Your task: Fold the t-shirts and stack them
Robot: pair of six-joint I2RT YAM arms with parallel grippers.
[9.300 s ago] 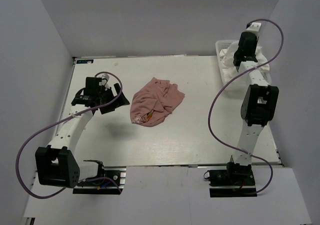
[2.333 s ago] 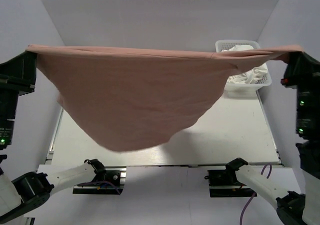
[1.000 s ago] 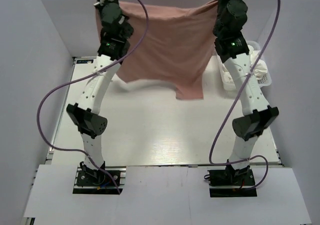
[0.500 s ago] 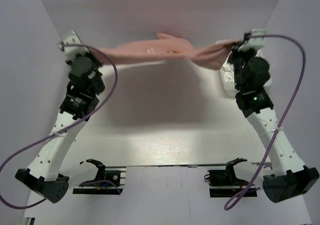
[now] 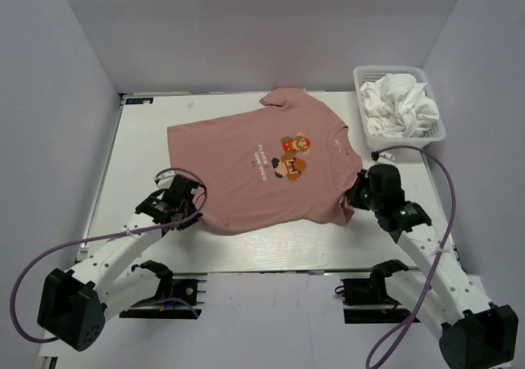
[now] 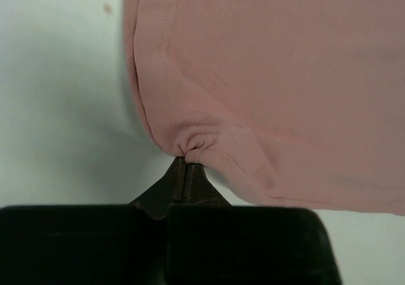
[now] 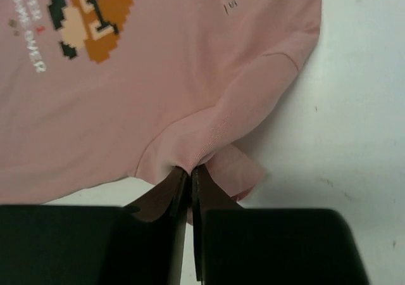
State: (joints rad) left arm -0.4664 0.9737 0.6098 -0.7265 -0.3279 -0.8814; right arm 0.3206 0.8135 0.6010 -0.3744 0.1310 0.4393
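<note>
White bench (image 5: pixel 246 250) holds the pink t-shirt (image 5: pixel 234 184) spread flat, left jaws and right jaws each pinching its near edge.

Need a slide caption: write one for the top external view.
Pink t-shirt lies flat, graphic up, left gripper and right gripper pinching its near edge.

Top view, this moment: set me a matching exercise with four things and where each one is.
Things: 1 pink t-shirt; 2 white shirts; 3 left hand; 4 right hand.
Places: A in the basket; B pinching the pink t-shirt's near right edge; C spread flat on the table; D pinching the pink t-shirt's near left corner.
Pairs: 1-C, 2-A, 3-D, 4-B.
</note>
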